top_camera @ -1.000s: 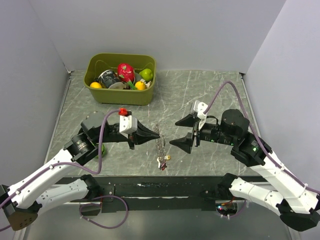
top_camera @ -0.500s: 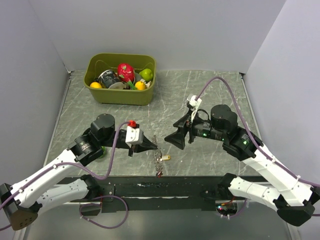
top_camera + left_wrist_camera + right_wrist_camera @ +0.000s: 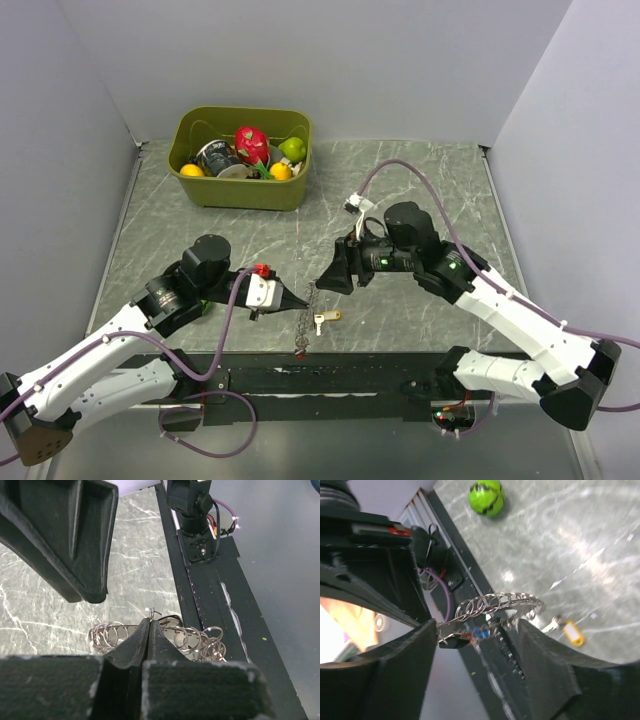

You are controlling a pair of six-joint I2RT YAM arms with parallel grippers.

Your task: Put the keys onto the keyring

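Note:
The keyring [image 3: 309,322], a thin metal loop strung with small rings, hangs from my left gripper [image 3: 298,301] near the table's front edge. That gripper [image 3: 150,622] is shut on the loop's wire, with rings [image 3: 106,633] bunched on both sides of its tips. Red and blue tags [image 3: 476,633] dangle from the keyring [image 3: 496,601]. A yellow-headed key [image 3: 327,317] lies on the table beside the ring, also seen in the right wrist view [image 3: 571,632]. My right gripper [image 3: 331,278] faces the left one, open, its jaws [image 3: 477,630] just short of the ring.
An olive bin [image 3: 240,190] with fruit and cans stands at the back left. A green ball [image 3: 487,497] lies on the marble top under the left arm. The black base strip [image 3: 380,375] runs along the near edge.
My left gripper has dropped toward the near edge with the keyring in it. The right arm has swung left, close up to the ring, and its jaws have narrowed a little.

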